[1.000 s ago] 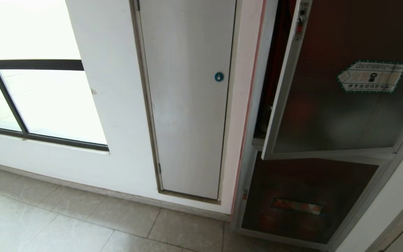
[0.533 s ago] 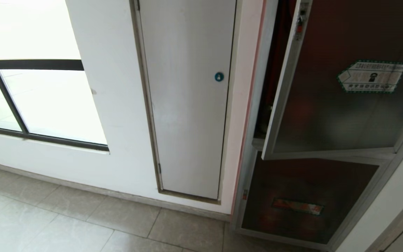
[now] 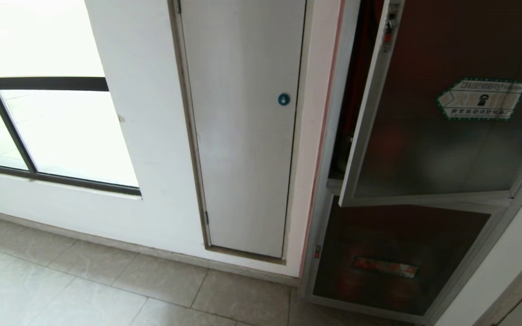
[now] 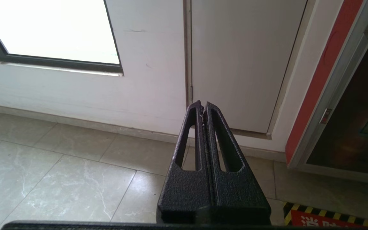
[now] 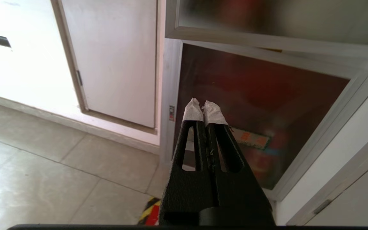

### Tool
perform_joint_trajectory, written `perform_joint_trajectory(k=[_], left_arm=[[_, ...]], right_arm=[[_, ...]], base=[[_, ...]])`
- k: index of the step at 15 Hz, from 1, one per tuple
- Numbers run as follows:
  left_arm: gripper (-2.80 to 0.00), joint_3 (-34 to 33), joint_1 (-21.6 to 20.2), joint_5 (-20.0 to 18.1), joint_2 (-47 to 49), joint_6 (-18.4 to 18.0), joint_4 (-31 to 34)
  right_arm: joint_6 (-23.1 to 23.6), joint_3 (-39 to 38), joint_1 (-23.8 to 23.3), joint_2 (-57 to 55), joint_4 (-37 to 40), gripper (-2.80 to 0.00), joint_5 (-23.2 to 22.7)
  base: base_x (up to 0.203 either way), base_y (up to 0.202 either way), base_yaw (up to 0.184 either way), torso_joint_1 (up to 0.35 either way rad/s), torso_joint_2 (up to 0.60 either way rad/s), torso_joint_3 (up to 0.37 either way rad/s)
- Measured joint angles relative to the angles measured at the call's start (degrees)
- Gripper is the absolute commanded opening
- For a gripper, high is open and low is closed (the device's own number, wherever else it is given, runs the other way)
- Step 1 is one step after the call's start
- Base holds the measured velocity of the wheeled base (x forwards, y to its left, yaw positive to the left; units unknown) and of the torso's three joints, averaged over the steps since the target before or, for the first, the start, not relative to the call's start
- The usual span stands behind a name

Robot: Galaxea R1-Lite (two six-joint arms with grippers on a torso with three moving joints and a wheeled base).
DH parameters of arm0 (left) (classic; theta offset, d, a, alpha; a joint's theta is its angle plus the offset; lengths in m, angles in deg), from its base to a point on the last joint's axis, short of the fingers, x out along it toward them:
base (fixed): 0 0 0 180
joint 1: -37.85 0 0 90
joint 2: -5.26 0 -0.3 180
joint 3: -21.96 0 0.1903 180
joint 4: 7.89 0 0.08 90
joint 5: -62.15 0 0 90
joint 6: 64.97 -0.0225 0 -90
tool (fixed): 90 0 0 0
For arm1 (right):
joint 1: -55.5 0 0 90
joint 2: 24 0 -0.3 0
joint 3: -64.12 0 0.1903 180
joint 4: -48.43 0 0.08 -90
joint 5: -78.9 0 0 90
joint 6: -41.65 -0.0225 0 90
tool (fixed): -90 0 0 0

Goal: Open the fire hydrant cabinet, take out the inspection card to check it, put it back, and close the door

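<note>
The door (image 3: 442,136) is dark tinted glass in a silver frame, with a green-and-white sticker (image 3: 480,98) and a red latch (image 3: 387,36). The cabinet (image 3: 333,136) shows red inside. Beside it, a white door (image 3: 243,136) carries a blue lock (image 3: 283,99). The floor (image 3: 84,280) is beige marbled tile. The left gripper (image 4: 202,107) is black; the right gripper (image 5: 203,105) is black with white-taped tips.

Daylight floods in through the window (image 3: 61,131), blown out to white. The wall (image 3: 147,136) glows evenly. The door (image 3: 447,149) glass shows blurred, dull reflections.
</note>
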Motion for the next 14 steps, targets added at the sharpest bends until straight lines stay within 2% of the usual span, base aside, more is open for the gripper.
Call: perform_joint_trajectory(k=[2,14], left_arm=[[-2.80,0.0,0.0,0.0,0.0,0.0,0.0],[-2.80,0.0,0.0,0.0,0.0,0.0,0.0]], right_arm=[[-1.1,0.0,0.0,0.0,0.0,-2.80,0.1],[-1.2,0.0,0.0,0.0,0.0,-2.80,0.1]], base=[[0.000,0.000,0.000,0.000,0.00,0.000],[0.000,0.000,0.000,0.000,0.00,0.000]])
